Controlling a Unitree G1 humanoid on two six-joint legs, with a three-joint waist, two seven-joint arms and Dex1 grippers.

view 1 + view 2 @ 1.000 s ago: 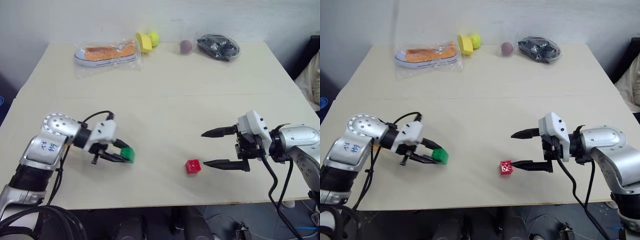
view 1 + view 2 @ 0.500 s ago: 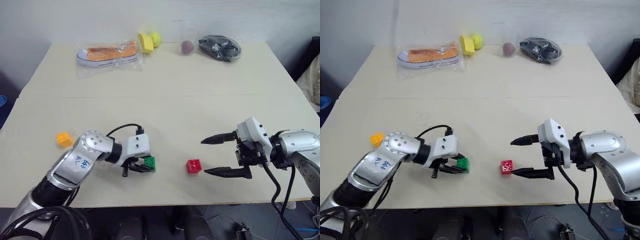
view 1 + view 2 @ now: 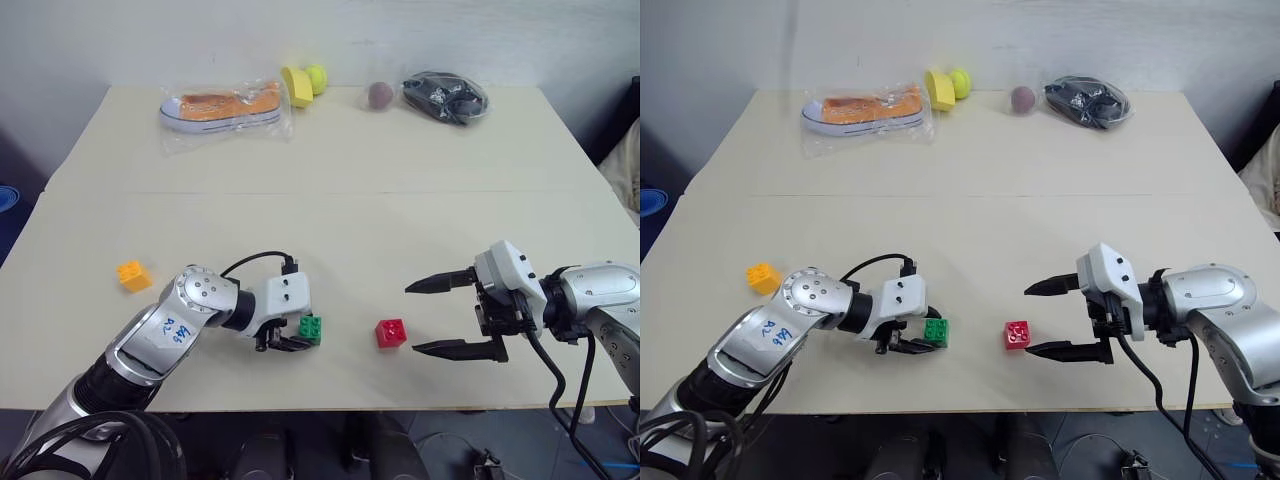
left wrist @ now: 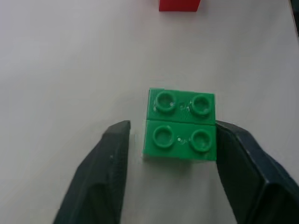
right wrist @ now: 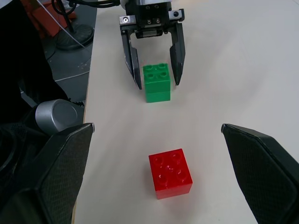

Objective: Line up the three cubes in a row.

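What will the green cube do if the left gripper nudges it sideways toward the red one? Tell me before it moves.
The green cube sits flat on the table on a square base, so it would probably slide, not roll. It looks like hard moulded plastic, likely stiff and light. It stands about as tall as the red cube, and a high push might tip it. The left gripper straddles it, jaws open.

Left gripper low on the table, jaws parted; right gripper raised, jaws wide apart.

Blue handwritten marks on the silver metal left forearm casing, too small and smeared to read.
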